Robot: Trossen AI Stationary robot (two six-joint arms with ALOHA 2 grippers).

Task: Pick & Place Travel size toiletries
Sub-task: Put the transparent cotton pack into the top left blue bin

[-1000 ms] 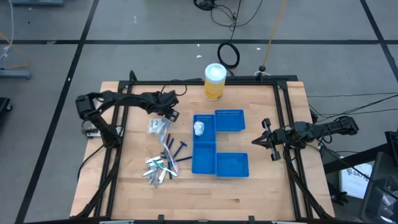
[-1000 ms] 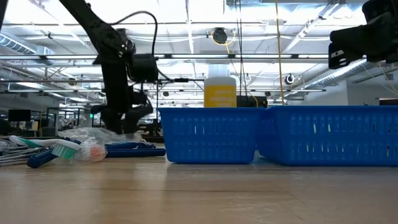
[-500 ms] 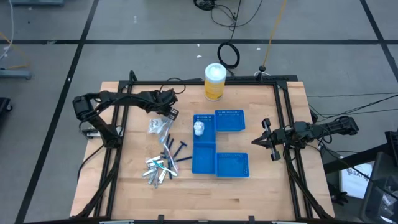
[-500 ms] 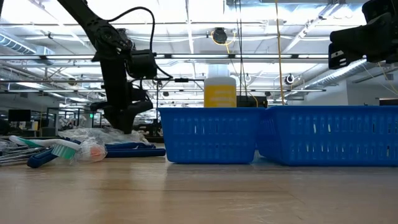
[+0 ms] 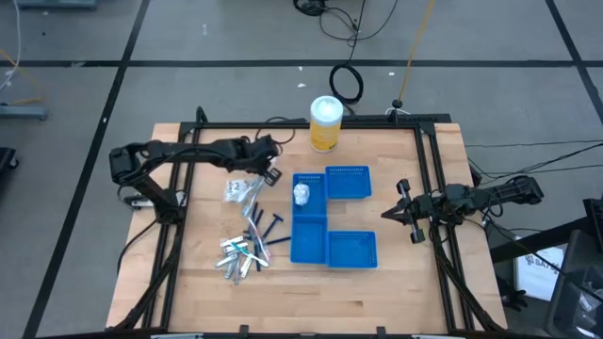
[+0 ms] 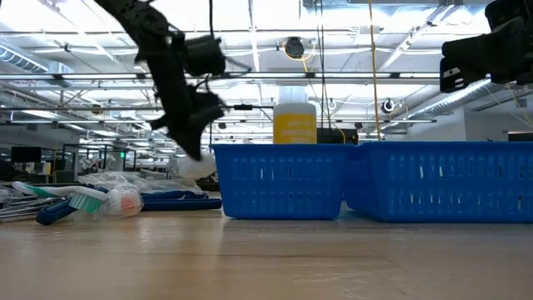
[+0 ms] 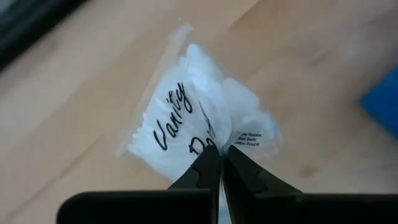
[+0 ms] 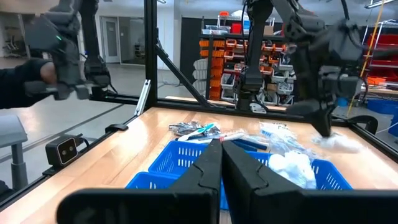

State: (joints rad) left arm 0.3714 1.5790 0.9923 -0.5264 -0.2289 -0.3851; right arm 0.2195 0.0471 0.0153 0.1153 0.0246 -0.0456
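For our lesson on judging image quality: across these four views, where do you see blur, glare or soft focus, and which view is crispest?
Low view: the left gripper and its arm are smeared by motion blur; ceiling lights glare behind.
Left wrist view: the clear packet is soft, its lettering only partly readable.
Right wrist view: the left arm farther off is blurred.
High view: evenly lit, crispest, and the blue trays have sharp edges.

Lighting: bright, even, from overhead ceiling strips; shadows faint. Left wrist view softly blurred; moving left arm (image 6: 179, 92) smeared in low view.
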